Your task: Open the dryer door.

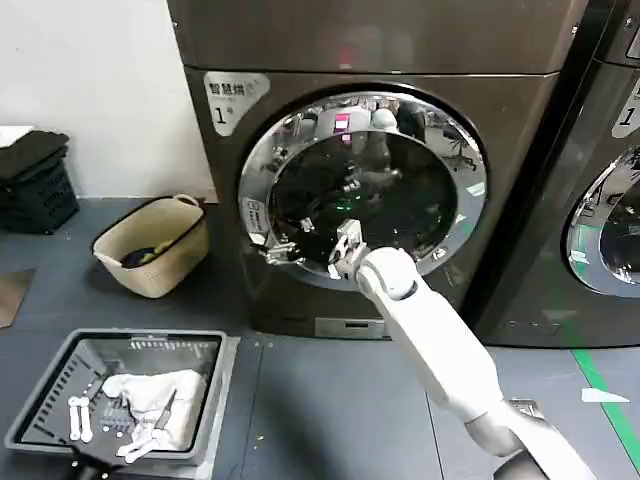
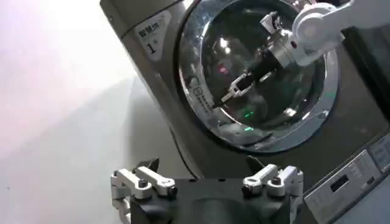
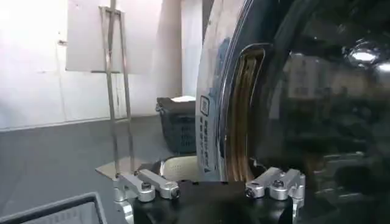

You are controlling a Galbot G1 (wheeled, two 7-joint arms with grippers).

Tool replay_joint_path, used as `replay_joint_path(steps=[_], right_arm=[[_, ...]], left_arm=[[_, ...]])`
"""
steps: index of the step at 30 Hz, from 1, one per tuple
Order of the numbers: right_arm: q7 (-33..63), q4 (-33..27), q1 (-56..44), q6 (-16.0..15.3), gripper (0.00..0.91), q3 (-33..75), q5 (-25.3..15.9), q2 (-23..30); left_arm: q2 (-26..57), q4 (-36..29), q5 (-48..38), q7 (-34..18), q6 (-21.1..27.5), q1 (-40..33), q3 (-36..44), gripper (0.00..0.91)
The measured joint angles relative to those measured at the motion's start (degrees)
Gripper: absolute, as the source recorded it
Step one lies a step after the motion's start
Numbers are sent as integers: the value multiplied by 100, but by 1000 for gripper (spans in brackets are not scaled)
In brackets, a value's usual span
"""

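Right gripper [image 1: 288,243], its fingers wide open and holding nothing, reaches across the dark glass toward the left rim of the round chrome-ringed dryer door [image 1: 455,215]. Door sits closed directly ahead of it.

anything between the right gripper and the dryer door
Nothing: in the left wrist view the right gripper reaches the dryer door at its chrome ring, no object between.
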Motion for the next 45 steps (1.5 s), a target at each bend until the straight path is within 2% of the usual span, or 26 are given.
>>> replay_joint_path(steps=[15,33,39,45], right_arm=[[-127,-331,233,51,907,-96,-20,177],[-281,-390,364,109,907,-255,-23,231],[-399,-274,320,113,907,-315,9,169],[-482,27,193,62,907,-414,249,0]], left_arm=[[0,47,-1,4,-3,-26,2,907],[-7,65,-10,7,-6,-35,3,907],[-10,76,-10,8,-7,-43,4,907],[-13,90,-16,8,-7,-60,5,907]])
